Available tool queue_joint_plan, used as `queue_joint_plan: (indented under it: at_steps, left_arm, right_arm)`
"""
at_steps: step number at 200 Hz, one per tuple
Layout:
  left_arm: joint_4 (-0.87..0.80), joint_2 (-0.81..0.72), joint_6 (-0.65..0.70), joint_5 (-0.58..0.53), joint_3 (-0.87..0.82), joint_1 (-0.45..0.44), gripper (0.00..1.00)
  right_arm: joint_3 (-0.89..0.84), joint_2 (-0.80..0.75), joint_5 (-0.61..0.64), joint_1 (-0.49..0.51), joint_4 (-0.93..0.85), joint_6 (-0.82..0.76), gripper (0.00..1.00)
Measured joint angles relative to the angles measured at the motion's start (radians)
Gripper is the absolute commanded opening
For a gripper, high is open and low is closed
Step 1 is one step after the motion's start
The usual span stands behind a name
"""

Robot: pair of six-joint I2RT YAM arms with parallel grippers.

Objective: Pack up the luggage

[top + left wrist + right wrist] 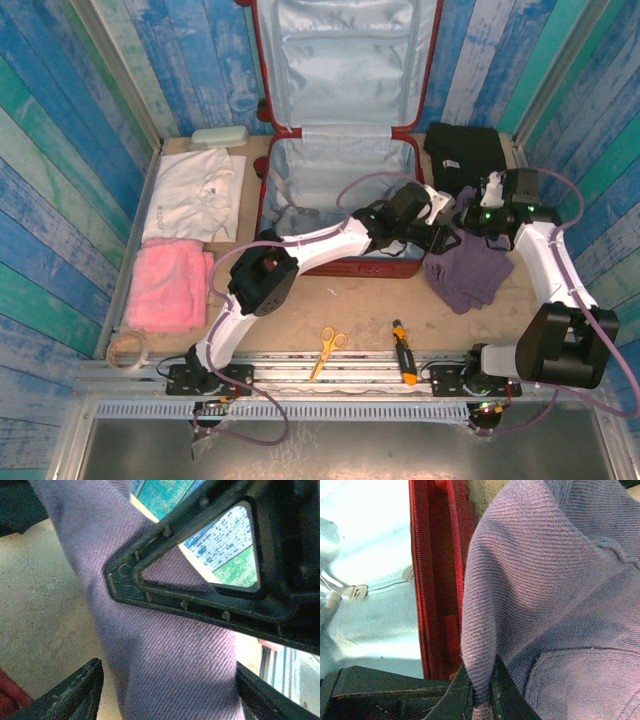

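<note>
You are lifting a purple twill garment just beside the right wall of the luggage, which is lying open at the back middle of the table with its lid propped against the blue plank wall. The right gripper is clenching a fold of the cloth between its fingertips, with the suitcase's red rim and pale lining close on its left. The left gripper is reaching across from the other side, and the cloth is running between its fingers; whether they are pinching it you cannot tell from here. Taking the garment at two places is probably meant to keep it spread, so it goes in flat rather than bunched. It is hanging outside the shell, so carrying it over the rim seems the next concern. A white T-shirt, a pink towel and a black garment are waiting on the table.
</note>
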Motion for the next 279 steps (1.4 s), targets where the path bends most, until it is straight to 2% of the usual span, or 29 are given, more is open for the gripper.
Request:
queue_joint_plan:
  at_steps: [20, 33, 42, 57, 67, 73, 80, 90, 103, 119, 137, 142, 175, 217, 279]
  left_arm:
    - [0.0, 0.0, 0.029, -0.019, 0.0, -0.013, 0.67]
    - [-0.006, 0.0, 0.045, -0.042, 0.0, -0.021, 0.59]
    - [-0.013, 0.0, 0.051, -0.056, 0.0, -0.026, 0.45]
    - [-0.047, 0.0, 0.056, -0.074, 0.004, -0.034, 0.14]
    - [-0.082, 0.0, 0.056, -0.089, 0.014, -0.039, 0.0]
    - [-0.1, 0.0, 0.06, -0.094, 0.023, -0.04, 0.0]
    - [-0.124, 0.0, 0.059, -0.103, 0.034, -0.043, 0.0]
    - [-0.148, 0.0, 0.065, -0.117, 0.047, -0.046, 0.0]
    - [-0.18, 0.0, 0.08, -0.136, 0.052, -0.053, 0.0]
    - [-0.201, 0.0, 0.095, -0.164, 0.057, -0.065, 0.0]
    - [-0.22, -0.001, 0.116, -0.188, 0.063, -0.075, 0.0]
    - [-0.222, -0.001, 0.124, -0.192, 0.063, -0.078, 0.0]
    - [-0.23, -0.001, 0.18, -0.239, 0.062, -0.097, 0.0]
    - [-0.202, -0.018, 0.261, -0.314, 0.024, -0.117, 0.0]
    - [-0.187, -0.049, 0.325, -0.361, -0.019, -0.125, 0.0]
  right_arm:
    - [0.0, 0.004, -0.003, 0.0, 0.0, 0.006, 0.01]
    - [0.0, 0.006, -0.003, 0.0, 0.0, 0.011, 0.0]
    - [0.0, 0.007, -0.003, 0.0, 0.0, 0.016, 0.01]
    - [0.0, 0.007, -0.003, 0.0, -0.003, 0.022, 0.0]
    - [0.0, 0.007, -0.003, 0.0, -0.016, 0.025, 0.01]
    - [0.0, 0.007, -0.005, 0.0, -0.022, 0.027, 0.05]
    - [0.0, 0.007, -0.008, -0.001, -0.025, 0.031, 0.15]
    - [0.0, 0.007, -0.011, -0.005, -0.027, 0.037, 0.4]
    - [0.007, 0.008, -0.006, -0.015, -0.018, 0.041, 0.62]
    - [0.034, 0.019, 0.038, -0.034, -0.023, 0.035, 0.81]
    - [0.075, 0.056, 0.092, -0.051, -0.047, 0.038, 0.92]
    - [0.091, 0.068, 0.1, -0.05, -0.051, 0.04, 0.99]
    - [0.199, 0.128, 0.103, -0.048, -0.09, 0.027, 1.0]
    - [0.317, 0.225, 0.038, -0.04, -0.141, -0.003, 1.0]
    - [0.369, 0.402, 0.113, 0.082, -0.247, -0.058, 0.99]
